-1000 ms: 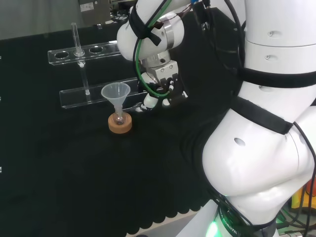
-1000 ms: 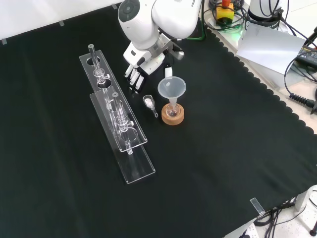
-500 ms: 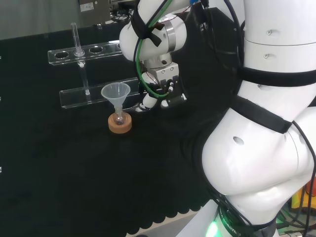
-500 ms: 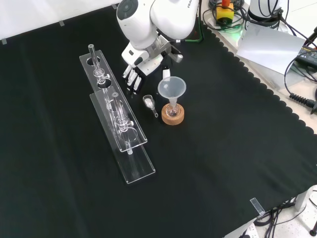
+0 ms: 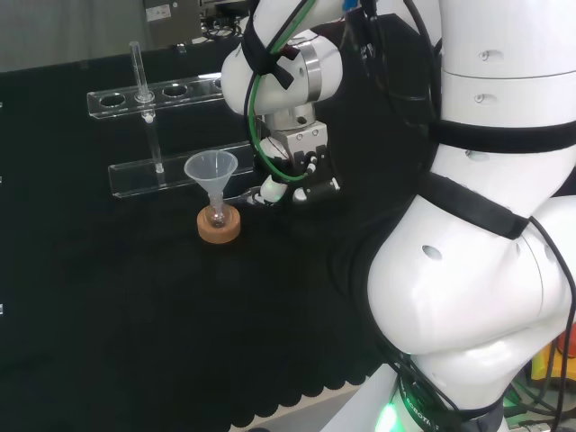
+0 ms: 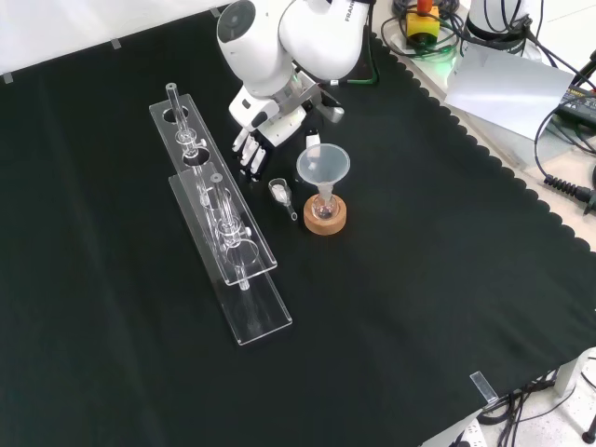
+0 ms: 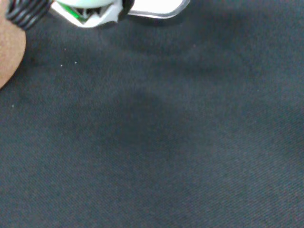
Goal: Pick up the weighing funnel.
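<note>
Clear weighing funnel (image 6: 279, 193) lying on black cloth (image 6: 419, 307), btwn test-tube rack (image 6: 223, 233) & big funnel (image 6: 323, 166); hand (image 6: 253, 144) hovering just beyond it, fingers half curled, gripping nothing; wrist turning over last sec., hand edging rack-ward; pickup probably still lining up.

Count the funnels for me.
2. The funnel stands in its flask on the cork ring; the weighing funnel lies on the cloth, left of it in the front view.
</note>
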Controlling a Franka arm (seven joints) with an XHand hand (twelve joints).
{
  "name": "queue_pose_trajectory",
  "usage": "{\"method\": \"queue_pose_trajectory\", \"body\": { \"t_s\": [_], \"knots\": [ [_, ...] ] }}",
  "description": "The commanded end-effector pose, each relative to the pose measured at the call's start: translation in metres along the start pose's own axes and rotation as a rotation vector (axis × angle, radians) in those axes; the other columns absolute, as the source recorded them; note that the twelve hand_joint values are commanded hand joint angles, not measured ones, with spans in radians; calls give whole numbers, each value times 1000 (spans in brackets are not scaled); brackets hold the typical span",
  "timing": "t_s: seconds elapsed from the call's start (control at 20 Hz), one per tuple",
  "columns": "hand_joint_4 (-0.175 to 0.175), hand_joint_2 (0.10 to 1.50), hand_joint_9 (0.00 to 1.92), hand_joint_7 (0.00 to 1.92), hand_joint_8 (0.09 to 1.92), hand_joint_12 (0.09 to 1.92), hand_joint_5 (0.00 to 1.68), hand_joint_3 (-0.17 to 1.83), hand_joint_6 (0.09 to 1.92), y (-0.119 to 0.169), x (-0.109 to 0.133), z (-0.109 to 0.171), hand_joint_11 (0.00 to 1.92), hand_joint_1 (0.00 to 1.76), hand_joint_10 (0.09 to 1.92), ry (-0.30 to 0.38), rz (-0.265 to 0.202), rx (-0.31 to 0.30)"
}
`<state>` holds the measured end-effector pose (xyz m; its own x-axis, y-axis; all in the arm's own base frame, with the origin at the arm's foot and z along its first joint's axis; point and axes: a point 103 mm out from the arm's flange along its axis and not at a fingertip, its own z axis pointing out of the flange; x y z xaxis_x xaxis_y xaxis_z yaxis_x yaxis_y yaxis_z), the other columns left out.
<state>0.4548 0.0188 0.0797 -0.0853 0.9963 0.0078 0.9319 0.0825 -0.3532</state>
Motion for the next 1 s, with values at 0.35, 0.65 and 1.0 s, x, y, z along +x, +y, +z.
{"method": "queue_pose_trajectory", "body": {
  "t_s": [0.35,0.65,1.0],
  "knots": [
    [-66,636,644,390,734,1354,536,731,534,12,8,4,350,844,623,19,5,-6],
    [-67,635,642,385,740,1354,551,722,602,14,8,6,348,862,626,28,4,-11],
    [-68,634,639,382,744,1355,539,720,651,14,9,14,345,870,630,27,5,-1]
  ]
}}
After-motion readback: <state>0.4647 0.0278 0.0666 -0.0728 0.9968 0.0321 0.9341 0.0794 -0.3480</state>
